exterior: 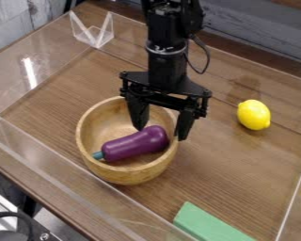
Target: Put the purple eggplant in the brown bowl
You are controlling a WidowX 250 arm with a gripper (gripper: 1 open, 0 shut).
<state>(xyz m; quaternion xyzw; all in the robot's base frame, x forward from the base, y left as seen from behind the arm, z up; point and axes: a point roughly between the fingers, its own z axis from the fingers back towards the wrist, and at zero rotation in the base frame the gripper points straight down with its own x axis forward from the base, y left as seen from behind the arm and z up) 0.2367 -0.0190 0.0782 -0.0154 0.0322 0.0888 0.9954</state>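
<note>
Eggplant: purple, lying in the brown bowl [87, 149], stem end toward the near-left rim; the eggplant [135, 144] looks settled.
Pincer: spread wide above the bowl's far side, nothing gripped; the gripper [160, 123].
Risk, rim: a sideways move while low could catch the bowl and tip it.
Risk, eggplant: lowering again could nudge it.
Lemon: right of the bowl [254, 115], likely safe.
</note>
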